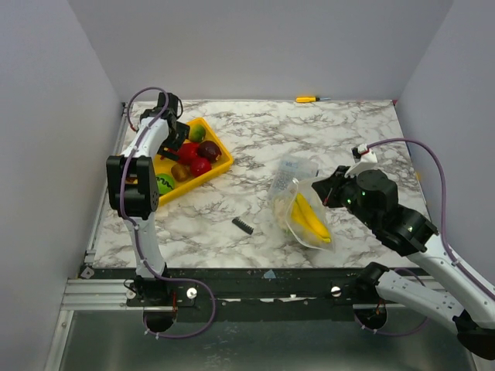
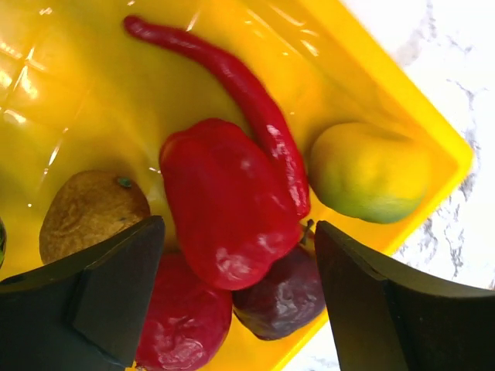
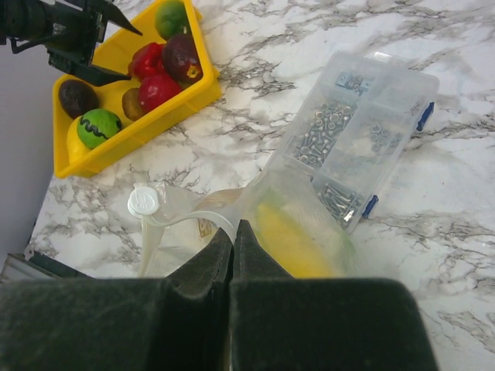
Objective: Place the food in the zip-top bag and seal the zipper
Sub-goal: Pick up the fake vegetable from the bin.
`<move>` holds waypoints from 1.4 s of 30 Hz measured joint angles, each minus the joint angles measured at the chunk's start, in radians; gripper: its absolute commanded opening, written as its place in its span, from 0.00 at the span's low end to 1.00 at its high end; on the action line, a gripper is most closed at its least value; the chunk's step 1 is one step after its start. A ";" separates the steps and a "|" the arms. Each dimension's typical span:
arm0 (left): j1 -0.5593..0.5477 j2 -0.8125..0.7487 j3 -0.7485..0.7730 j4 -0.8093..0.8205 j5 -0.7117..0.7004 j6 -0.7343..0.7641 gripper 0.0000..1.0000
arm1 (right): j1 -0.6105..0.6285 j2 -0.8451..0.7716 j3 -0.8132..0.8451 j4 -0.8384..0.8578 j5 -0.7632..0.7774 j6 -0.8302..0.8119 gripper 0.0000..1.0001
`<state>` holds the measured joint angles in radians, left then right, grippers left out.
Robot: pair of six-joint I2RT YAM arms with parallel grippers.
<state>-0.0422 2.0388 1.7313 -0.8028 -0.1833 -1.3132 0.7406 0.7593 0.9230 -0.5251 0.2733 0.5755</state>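
From the overhead camera, I saw the left gripper (image 1: 175,136) poised over the yellow tray (image 1: 223,165) at the far left of the table (image 1: 348,131). The right gripper (image 1: 326,190) sat at the rim of the zip-top bag (image 1: 298,224), which lay near the table's middle with a yellow piece (image 1: 311,220) inside.

Through the left wrist camera, the jaws stood wide apart and held nothing, straddling a red pepper (image 2: 224,209). A chili (image 2: 255,108), a yellow-green fruit (image 2: 371,174), a brown piece (image 2: 89,212) and a dark purple piece (image 2: 282,297) lay around it in the tray.

Through the right wrist camera, the fingers were pressed fully together, pinching the bag's rim. The bag lay just beside a clear box (image 3: 356,131) of screws.
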 measured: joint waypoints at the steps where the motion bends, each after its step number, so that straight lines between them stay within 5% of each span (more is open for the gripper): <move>1: 0.000 0.010 0.009 -0.023 -0.001 -0.010 0.78 | 0.000 0.000 0.000 0.000 0.000 0.000 0.00; 26: 0.001 0.110 0.084 -0.185 0.069 -0.258 0.89 | 0.000 0.003 0.001 0.000 0.000 0.019 0.00; 31: 0.001 0.110 0.053 -0.180 0.069 -0.310 0.70 | 0.000 0.008 0.008 0.000 0.000 0.019 0.00; 42: 0.001 0.015 -0.027 -0.145 0.064 -0.259 0.53 | 0.000 0.020 0.016 0.000 -0.001 0.026 0.00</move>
<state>-0.0414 2.0541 1.7042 -0.9478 -0.1192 -1.5719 0.7406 0.7795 0.9394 -0.5251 0.2726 0.6018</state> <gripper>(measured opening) 0.764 0.005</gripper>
